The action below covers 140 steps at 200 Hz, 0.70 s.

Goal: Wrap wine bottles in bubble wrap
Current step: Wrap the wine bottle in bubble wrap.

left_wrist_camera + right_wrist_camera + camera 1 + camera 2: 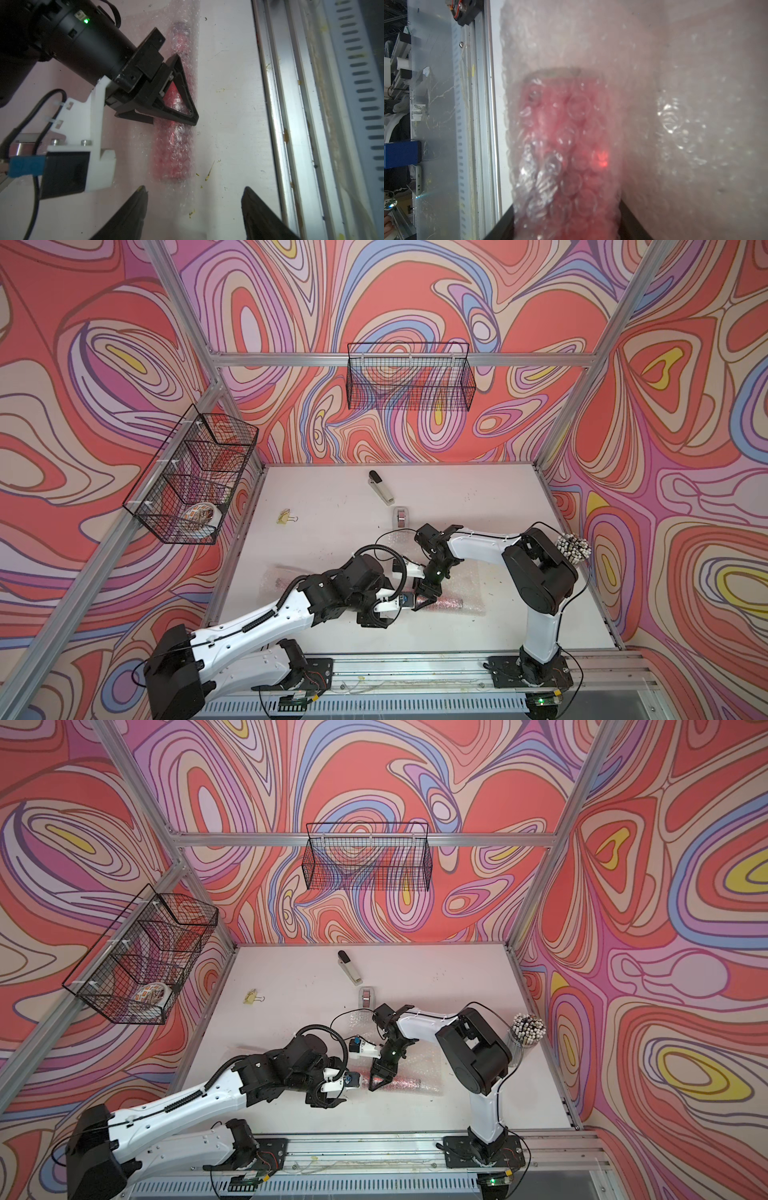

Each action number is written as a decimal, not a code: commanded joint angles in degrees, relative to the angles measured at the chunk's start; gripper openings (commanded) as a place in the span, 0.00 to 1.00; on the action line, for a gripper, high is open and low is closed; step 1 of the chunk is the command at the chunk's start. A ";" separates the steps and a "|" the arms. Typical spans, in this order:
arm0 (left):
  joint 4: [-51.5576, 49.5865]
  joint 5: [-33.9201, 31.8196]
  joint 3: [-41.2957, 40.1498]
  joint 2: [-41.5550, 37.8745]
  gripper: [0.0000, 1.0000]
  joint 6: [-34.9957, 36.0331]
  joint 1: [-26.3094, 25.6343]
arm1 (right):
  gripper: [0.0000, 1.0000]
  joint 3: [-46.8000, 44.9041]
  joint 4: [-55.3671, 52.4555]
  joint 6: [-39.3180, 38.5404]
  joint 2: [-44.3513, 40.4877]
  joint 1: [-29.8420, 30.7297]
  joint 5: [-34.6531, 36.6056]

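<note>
One wine bottle (446,603) (405,1083) lies on its side near the table's front, its red-pink liquid showing through the bubble wrap (461,572) rolled round it. My right gripper (424,601) (565,207) comes down from above and is shut on this wrapped bottle (566,124), a finger pressed on each side. My left gripper (195,188) is open just off the bottle's base (174,149), its fingers spread wide, with only loose film lying between them. A second bundle of bubble wrap (276,578) with a dark reddish shape inside lies at the left, half hidden by my left arm.
A grey-black stapler (380,487), a grey tape dispenser (400,517) and a yellow binder clip (286,516) lie further back. A cup of pencils (573,549) stands at the right edge. Wire baskets (409,377) (191,477) hang on the walls. An aluminium rail (291,124) runs along the front.
</note>
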 commanded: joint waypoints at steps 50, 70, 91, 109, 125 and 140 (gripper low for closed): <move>13.11 -3.28 -0.89 10.39 0.74 9.25 -2.27 | 0.58 -3.38 0.26 -0.04 1.72 0.74 3.92; 13.82 -4.84 -0.94 12.70 0.74 9.37 -2.60 | 0.59 -3.42 0.48 -0.20 1.27 0.65 3.84; 13.80 -6.16 -0.15 15.87 0.73 9.35 -2.59 | 0.59 -3.69 0.78 -0.11 0.78 0.48 4.08; 13.13 -6.91 0.38 17.77 0.73 8.68 -2.67 | 0.60 -3.92 0.94 -0.14 0.60 0.39 4.54; 13.59 -7.92 0.32 18.60 0.73 8.32 -2.71 | 0.60 -4.27 1.59 0.20 0.21 0.39 4.63; 13.92 -8.47 1.00 20.41 0.72 7.47 -2.77 | 0.60 -4.62 2.26 0.35 0.03 0.39 4.12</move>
